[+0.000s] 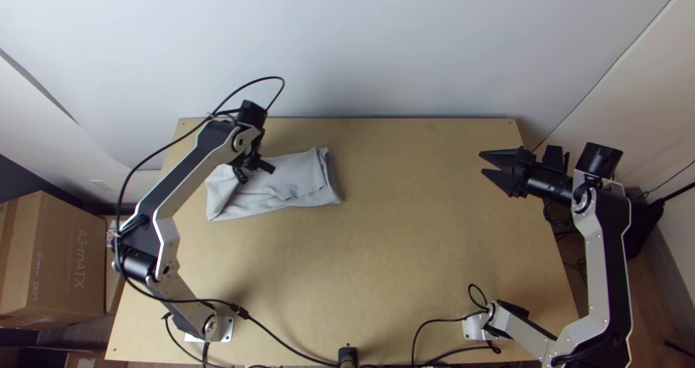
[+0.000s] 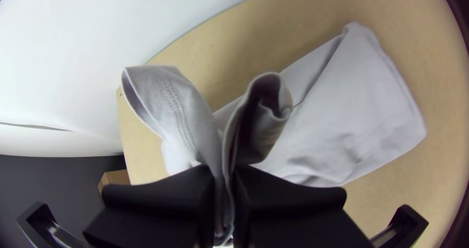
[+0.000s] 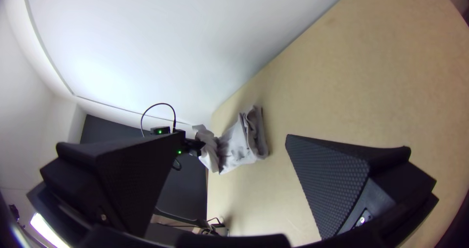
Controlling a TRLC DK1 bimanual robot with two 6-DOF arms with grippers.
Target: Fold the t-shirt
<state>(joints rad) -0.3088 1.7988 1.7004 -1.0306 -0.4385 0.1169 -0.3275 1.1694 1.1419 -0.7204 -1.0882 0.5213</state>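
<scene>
One t-shirt (image 1: 293, 183), pale grey, folded into a narrow bundle, lying on the far left part of the worktop (image 1: 405, 245); its end toward the worktop's left side is gathered and raised, with a stitched flap and an open loop of cloth standing up. Left tool (image 1: 253, 170): directly over that end, fingers clamped on the raised cloth. The bundle's other end lies flat, beside the tool on the side toward the worktop's middle, layers showing along its edge.

Right tool (image 1: 481, 163): one, fingers spread apart, above the worktop's right side, well apart from the shirt.

Also noted from where I stand: one left arm (image 1: 192, 169), reaching over the worktop's left side and blocking my view of part of the raised end; one black cable (image 1: 183, 300), looping along that arm and down to the near edge; one right arm (image 1: 604, 256); cardboard boxes (image 1: 69, 259), beyond the left side; one pale wall (image 1: 347, 42), behind the far edge.
</scene>
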